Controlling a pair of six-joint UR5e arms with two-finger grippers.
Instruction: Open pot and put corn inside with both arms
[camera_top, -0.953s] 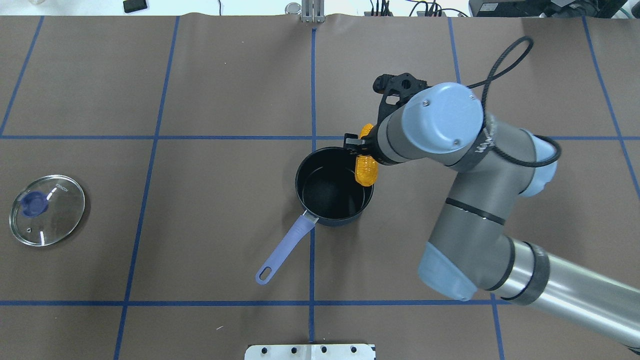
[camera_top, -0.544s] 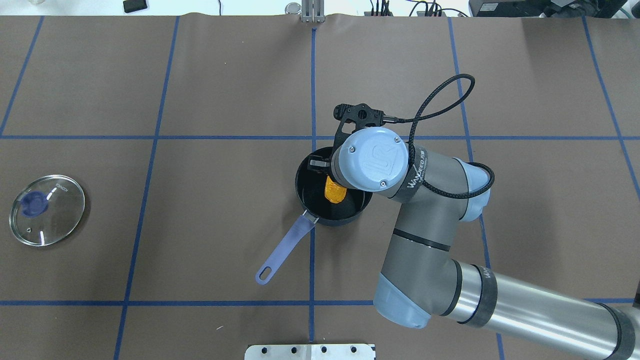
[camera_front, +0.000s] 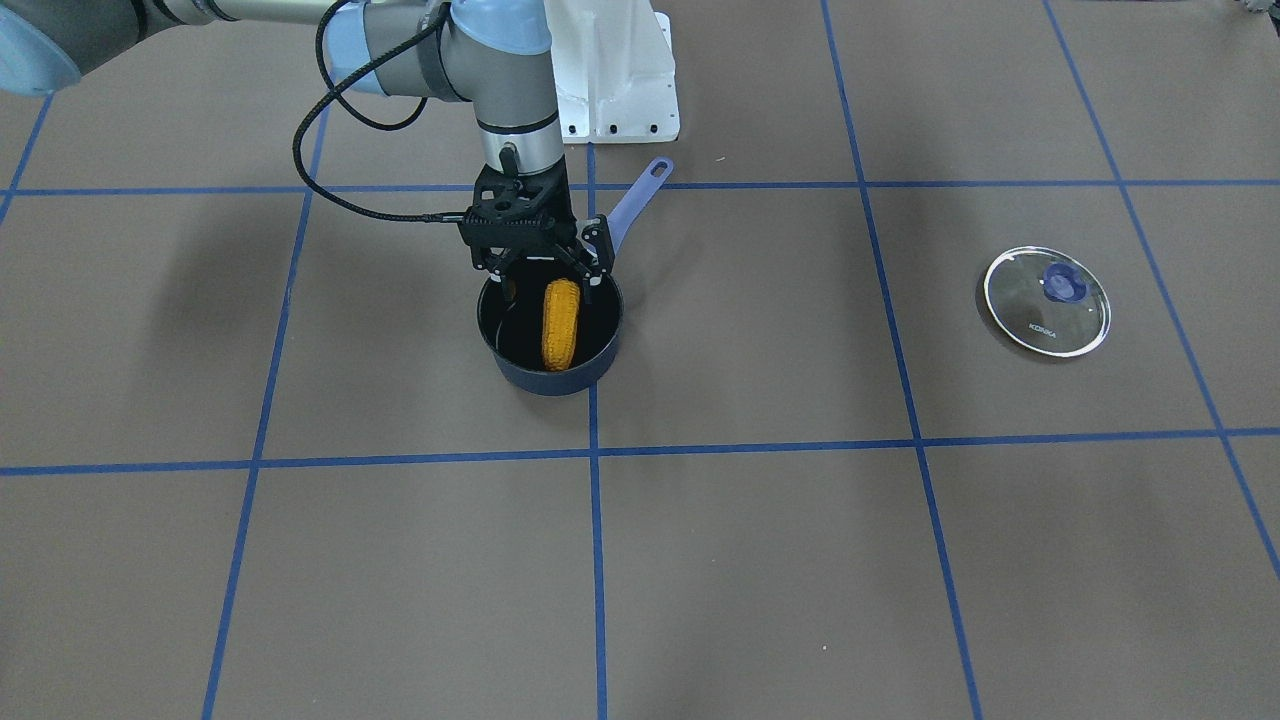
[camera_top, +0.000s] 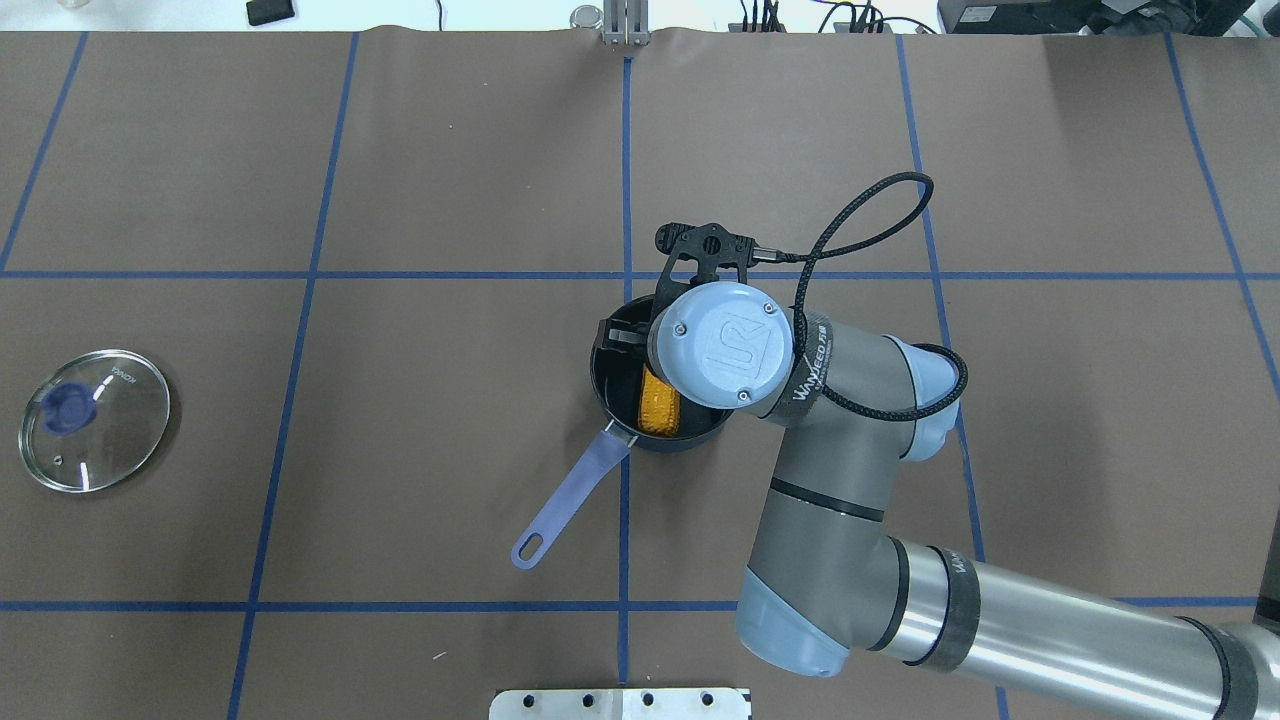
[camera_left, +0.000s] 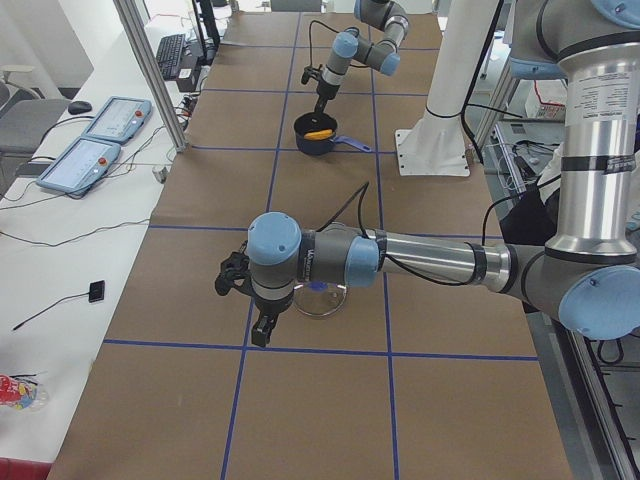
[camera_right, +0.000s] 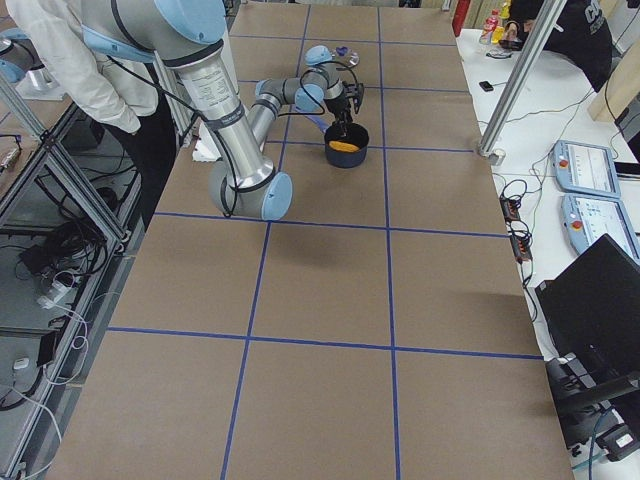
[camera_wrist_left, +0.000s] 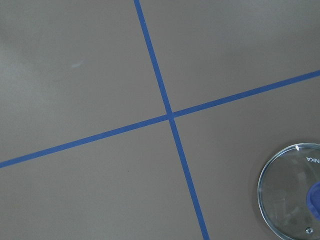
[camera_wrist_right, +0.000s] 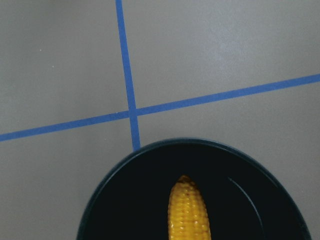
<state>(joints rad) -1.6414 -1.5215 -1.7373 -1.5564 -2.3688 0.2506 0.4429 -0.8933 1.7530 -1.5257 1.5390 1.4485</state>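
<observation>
The orange-yellow corn (camera_front: 560, 322) lies inside the dark blue pot (camera_front: 540, 380), leaning from the floor toward the rim. It also shows in the overhead view (camera_top: 658, 405) and in the right wrist view (camera_wrist_right: 187, 210). My right gripper (camera_front: 547, 274) hangs just above the pot's back edge, with its fingers (camera_front: 592, 268) spread wide and holding nothing. In the overhead view the wrist hides most of it. The pot's glass lid (camera_top: 95, 420) with a blue knob lies flat far off on the left side. My left gripper (camera_left: 258, 332) hovers by the lid (camera_left: 320, 300); I cannot tell whether it is open or shut.
The pot's lilac handle (camera_top: 565, 497) sticks out toward the robot's base. The white base pedestal (camera_front: 615, 80) stands behind the pot. Blue tape lines cross the brown table (camera_top: 400, 180). A person stands beside the robot in the right side view (camera_right: 60, 50).
My right arm swung left over the pot and lowered the corn into it. The gripper let go, and the corn now lies in the pot.
</observation>
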